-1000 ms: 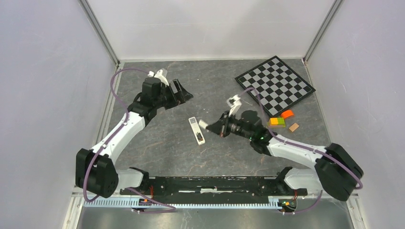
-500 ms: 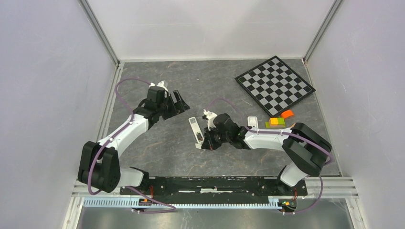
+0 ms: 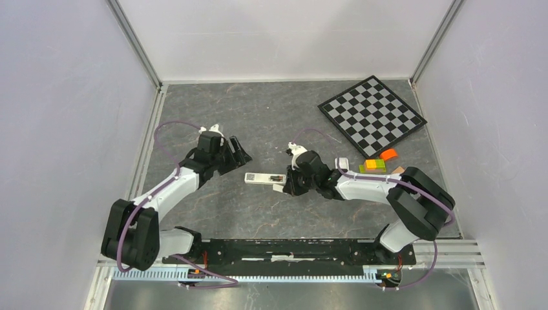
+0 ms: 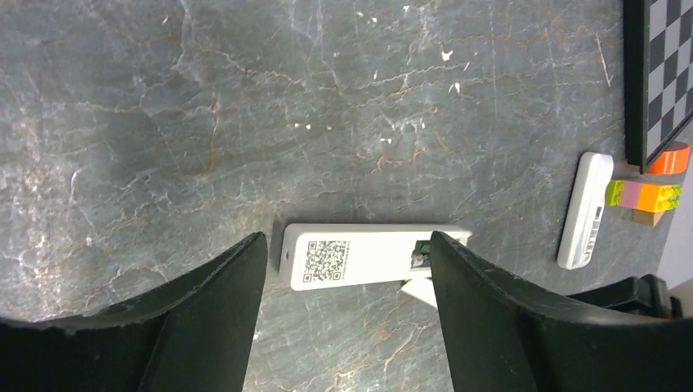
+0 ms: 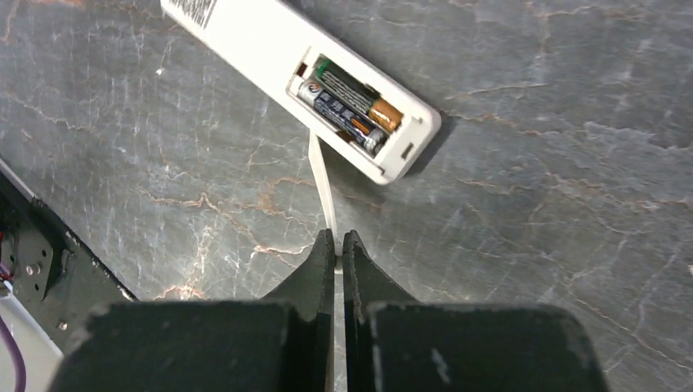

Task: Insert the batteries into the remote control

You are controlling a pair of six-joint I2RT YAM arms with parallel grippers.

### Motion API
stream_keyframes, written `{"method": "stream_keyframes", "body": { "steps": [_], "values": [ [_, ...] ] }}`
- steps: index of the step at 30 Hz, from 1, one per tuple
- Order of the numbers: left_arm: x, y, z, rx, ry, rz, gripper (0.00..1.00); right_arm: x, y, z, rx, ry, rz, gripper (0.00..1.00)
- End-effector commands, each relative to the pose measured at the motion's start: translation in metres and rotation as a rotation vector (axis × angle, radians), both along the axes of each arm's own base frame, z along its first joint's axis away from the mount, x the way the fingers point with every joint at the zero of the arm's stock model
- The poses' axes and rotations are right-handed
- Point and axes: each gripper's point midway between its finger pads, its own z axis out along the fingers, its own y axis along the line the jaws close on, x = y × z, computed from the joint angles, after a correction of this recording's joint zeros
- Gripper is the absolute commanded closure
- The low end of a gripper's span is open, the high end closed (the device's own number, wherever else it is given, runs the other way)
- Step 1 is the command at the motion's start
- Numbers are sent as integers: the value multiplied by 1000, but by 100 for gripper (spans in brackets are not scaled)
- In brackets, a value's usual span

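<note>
White rectangular plastic remote control, back-up on the grey, veined, stone-look tabletop. Its open compartment holds 2 dark cylindrical batteries with brassy ends, side by side. Right gripper clenched on the thin, flat white cover piece, edge-on, its far end just beside the remote. Left gripper spread, grasping nothing. Beyond: second white remote, coloured toy bricks, checkered board.

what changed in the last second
The remote was turned from lengthwise to crosswise. The right hand, shut on the white cover, swung in beside it; the left hand came nearer. Chessboard and blocks stayed put.
</note>
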Motion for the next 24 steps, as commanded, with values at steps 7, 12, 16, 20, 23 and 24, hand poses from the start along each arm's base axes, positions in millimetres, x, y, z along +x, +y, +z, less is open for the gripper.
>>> {"method": "stream_keyframes", "body": {
  "steps": [7, 12, 16, 20, 23, 24],
  "values": [
    [-9, 5, -2, -31, -28, 34, 20, -7, 4, 19, 102, -6, 89, 100],
    [-17, 13, -8, 0, -10, 49, 19, -7, 5, 47, 195, -1, 176, 100],
    [-22, 14, -14, 2, 4, 48, 18, 5, 5, 57, 242, 32, 214, 100],
    [-26, 12, -24, 3, 38, 32, 19, 16, 12, 57, 259, 97, 264, 100],
    [-28, 8, -30, -3, 61, 6, 23, 28, 13, 55, 274, 138, 269, 100],
    [-30, 7, -33, -4, 71, -3, 25, 32, 13, 55, 283, 150, 265, 100]
  ]
}}
